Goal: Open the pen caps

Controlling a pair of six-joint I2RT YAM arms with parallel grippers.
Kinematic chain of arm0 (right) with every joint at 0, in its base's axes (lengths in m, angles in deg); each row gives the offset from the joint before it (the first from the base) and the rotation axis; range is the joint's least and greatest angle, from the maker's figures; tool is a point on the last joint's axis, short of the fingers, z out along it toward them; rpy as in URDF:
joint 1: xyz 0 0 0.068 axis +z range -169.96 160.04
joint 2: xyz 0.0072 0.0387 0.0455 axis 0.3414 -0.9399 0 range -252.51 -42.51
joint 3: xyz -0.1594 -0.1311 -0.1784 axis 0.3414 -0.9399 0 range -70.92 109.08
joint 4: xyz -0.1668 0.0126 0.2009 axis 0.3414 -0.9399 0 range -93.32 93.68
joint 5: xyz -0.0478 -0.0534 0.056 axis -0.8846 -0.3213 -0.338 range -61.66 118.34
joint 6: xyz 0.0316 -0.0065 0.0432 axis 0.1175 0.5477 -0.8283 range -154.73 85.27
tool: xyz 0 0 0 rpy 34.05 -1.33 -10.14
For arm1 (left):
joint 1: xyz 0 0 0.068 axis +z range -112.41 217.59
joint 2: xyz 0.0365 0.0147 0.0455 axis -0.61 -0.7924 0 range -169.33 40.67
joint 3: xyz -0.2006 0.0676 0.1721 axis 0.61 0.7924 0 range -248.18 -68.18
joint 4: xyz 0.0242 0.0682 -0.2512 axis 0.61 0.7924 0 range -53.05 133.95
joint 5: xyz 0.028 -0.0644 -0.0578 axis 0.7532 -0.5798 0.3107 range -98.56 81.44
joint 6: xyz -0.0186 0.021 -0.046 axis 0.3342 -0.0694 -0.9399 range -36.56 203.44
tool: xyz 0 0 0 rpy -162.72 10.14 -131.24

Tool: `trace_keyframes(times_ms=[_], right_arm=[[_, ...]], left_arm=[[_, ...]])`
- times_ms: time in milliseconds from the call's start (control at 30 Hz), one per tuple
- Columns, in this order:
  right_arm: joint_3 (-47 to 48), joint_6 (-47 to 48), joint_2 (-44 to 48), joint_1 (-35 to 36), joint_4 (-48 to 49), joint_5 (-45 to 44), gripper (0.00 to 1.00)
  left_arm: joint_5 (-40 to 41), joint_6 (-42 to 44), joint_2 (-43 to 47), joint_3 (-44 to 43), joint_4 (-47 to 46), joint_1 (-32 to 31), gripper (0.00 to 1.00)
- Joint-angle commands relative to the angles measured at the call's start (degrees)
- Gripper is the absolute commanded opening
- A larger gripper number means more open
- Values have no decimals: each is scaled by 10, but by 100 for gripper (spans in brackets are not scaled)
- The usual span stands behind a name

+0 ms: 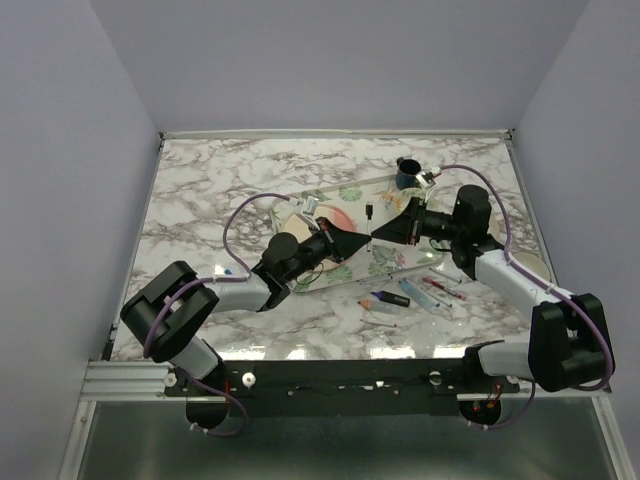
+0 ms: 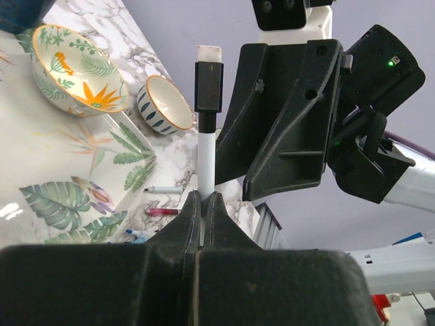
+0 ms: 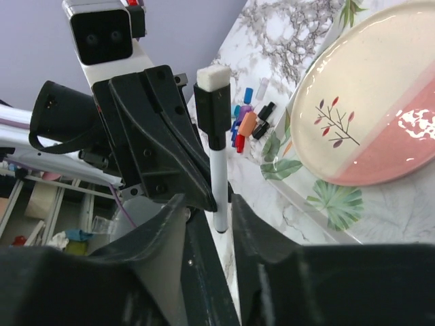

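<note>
A thin white pen (image 2: 205, 159) with a black cap (image 2: 209, 85) stands upright above the table, and my left gripper (image 2: 204, 197) is shut on its barrel. In the right wrist view the same pen (image 3: 217, 176) shows its black cap (image 3: 213, 109) on top. My right gripper (image 3: 209, 200) is open, its fingers straddling the pen's lower end with a gap on one side. From above, the left gripper (image 1: 350, 240) and right gripper (image 1: 385, 232) meet nose to nose over the leaf-print mat (image 1: 390, 262).
A pink-and-cream plate (image 3: 367, 115) lies on the mat, with a cluster of loose coloured caps (image 3: 246, 122) beside it. Several pens (image 1: 405, 295) lie near the front right. Two patterned bowls (image 2: 78, 68) (image 2: 166, 102) and a dark cup (image 1: 408, 172) stand nearby.
</note>
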Motion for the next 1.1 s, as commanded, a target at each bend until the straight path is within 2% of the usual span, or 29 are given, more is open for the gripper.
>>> trace_keyframes(times_ms=[0, 433, 500, 600, 700, 767, 800, 833, 1000, 1067], right_arm=[[-14, -26, -3, 7, 59, -17, 37], [-6, -14, -18, 8, 41, -20, 35], [-6, -16, -21, 8, 45, -15, 24], [-4, -15, -21, 7, 45, -13, 16], [-3, -19, -21, 7, 43, -14, 18], [-3, -21, -22, 8, 44, -13, 24], [-4, -22, -22, 8, 43, -14, 31], [-3, -22, -22, 7, 44, -13, 32], [-1, -20, -24, 8, 44, -9, 33], [-1, -17, -26, 7, 44, -3, 29]], left_arm=[[22, 0, -15, -25, -32, -17, 0], [9, -2, -43, -49, -37, -37, 0], [6, -3, -46, -52, -40, -39, 0], [-1, -5, -52, -54, -49, -40, 0], [-4, -10, -57, -54, -57, -41, 0], [-4, -12, -60, -54, -59, -41, 0], [-6, -12, -61, -54, -61, -41, 0], [-8, -13, -63, -56, -61, -42, 0], [-16, -15, -69, -62, -63, -43, 0], [-18, -17, -71, -64, -63, -44, 0]])
